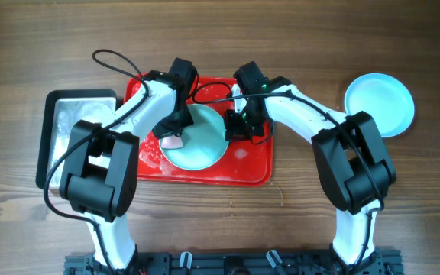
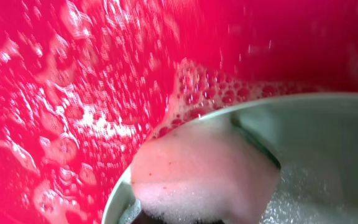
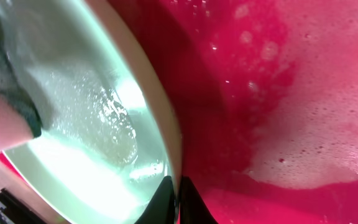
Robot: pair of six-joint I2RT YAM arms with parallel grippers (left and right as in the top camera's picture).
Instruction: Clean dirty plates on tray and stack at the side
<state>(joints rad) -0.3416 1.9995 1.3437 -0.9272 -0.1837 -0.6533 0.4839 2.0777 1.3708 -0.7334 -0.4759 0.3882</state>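
Note:
A pale blue plate (image 1: 197, 141) is held tilted over the red tray (image 1: 243, 168). My right gripper (image 1: 237, 128) is shut on the plate's right rim (image 3: 166, 130), its fingertips (image 3: 178, 193) pinching the edge. My left gripper (image 1: 176, 131) is shut on a pink, foamy sponge (image 1: 173, 141) and presses it on the plate's left rim (image 2: 197, 168). A little foam dots the plate's inside (image 2: 328, 155). A second pale blue plate (image 1: 380, 104) lies on the table at the far right. The third plate is out of view.
A black-rimmed silver metal tray (image 1: 59, 122) with foam sits left of the red tray. Soapy foam lies over the red tray's floor (image 2: 61, 106) (image 3: 316, 124). Black cables loop behind both wrists at the tray's far edge (image 1: 205, 92).

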